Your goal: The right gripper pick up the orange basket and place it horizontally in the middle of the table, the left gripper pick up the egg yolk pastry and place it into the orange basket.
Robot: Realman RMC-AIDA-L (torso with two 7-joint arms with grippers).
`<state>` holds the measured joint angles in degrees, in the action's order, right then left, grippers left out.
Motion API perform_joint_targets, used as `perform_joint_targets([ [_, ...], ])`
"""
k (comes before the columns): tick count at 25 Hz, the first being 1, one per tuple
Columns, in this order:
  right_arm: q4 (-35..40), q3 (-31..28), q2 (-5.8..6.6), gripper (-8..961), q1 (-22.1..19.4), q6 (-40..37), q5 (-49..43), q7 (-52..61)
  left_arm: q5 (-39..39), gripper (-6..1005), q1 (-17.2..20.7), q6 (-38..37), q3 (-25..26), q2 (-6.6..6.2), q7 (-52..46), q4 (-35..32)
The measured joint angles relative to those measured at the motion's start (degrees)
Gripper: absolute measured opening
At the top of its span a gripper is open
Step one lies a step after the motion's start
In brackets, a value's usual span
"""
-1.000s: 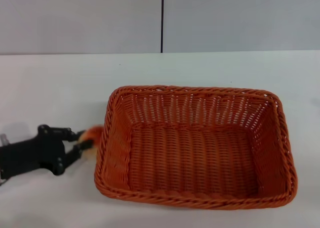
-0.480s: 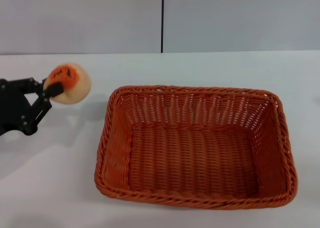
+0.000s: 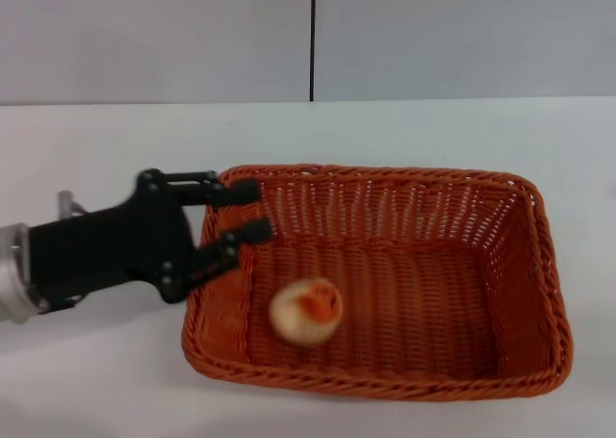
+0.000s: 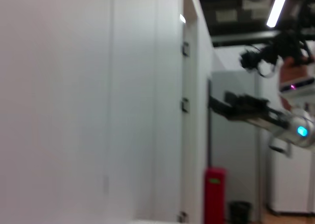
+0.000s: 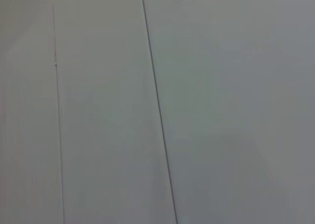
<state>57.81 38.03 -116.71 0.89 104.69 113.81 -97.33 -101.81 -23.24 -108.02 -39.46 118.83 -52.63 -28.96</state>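
Note:
The orange basket (image 3: pixel 385 279) lies lengthwise across the middle of the white table (image 3: pixel 96 159) in the head view. Inside it, near the front left of its floor, sits the egg yolk pastry (image 3: pixel 306 311), a pale bun with an orange-red patch, slightly blurred. My left gripper (image 3: pixel 245 212) hangs open over the basket's left rim, above and to the left of the pastry, with nothing between its black fingers. The right gripper shows at the right of the left wrist view.
A grey wall with a dark vertical seam (image 3: pixel 312 38) rises behind the table. The left wrist view shows a room with a door frame and a red object (image 4: pixel 214 194). The right wrist view shows only a plain grey wall panel (image 5: pixel 221 106).
My left gripper carried the pastry up from beside the basket, swung right over the left rim and opened. The pastry has dropped onto the basket floor.

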Motion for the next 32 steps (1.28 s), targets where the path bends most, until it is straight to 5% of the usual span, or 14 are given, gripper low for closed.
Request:
perform_joint_targets([
  [4,-1.05,-0.08,0.42,575,-0.19,0.00,0.00,-0.26,0.19,246,-0.85,1.32,-3.14,0.22,-1.53,0.05],
  [9,-2.07,-0.66,0.60,578,-0.13,0.05,-0.27,-1.09,2.77,483,1.03,2.00,0.86,-0.54,-2.43,-0.01],
  [11,-3.32,-2.13,0.59,580,0.26,0.00,-0.79,-1.47,3.71,580,4.13,1.96,10.33,-0.78,-2.50,-0.92],
  [12,-3.32,-2.13,0.59,580,0.26,0.00,-0.79,-1.47,3.71,628,4.13,1.96,10.33,-0.78,-2.50,-0.92],
  [13,-4.07,-3.25,0.50,581,0.40,-0.21,-0.91,-1.81,3.97,676,6.22,1.72,16.85,-0.85,-2.80,-1.63],
  [15,-6.20,-5.91,0.05,582,0.74,-0.65,-1.06,-3.47,4.13,710,7.63,1.62,21.44,-0.92,-2.98,-2.01],
  [16,-9.09,-9.93,-0.81,583,1.19,-1.83,-1.22,-5.97,4.25,727,9.83,1.55,28.63,-1.00,-3.12,-2.39],
  [21,-20.54,-22.57,-2.16,586,2.31,-7.34,-1.40,-16.34,4.26,779,14.53,0.93,40.80,-0.93,-2.69,-1.85],
  [23,-23.57,-24.75,-2.12,588,2.57,-7.88,-1.43,-19.99,4.26,779,14.53,0.93,40.80,-0.93,-2.69,-1.85],
  [26,-27.94,-27.86,-2.14,589,3.24,-12.19,-2.74,-27.04,4.37,779,18.62,1.16,49.09,-0.84,-1.83,0.97],
  [32,-31.54,-29.17,-2.16,593,4.56,-14.43,-4.22,-32.29,4.34,779,20.83,1.43,51.98,-0.80,0.24,4.36],
])
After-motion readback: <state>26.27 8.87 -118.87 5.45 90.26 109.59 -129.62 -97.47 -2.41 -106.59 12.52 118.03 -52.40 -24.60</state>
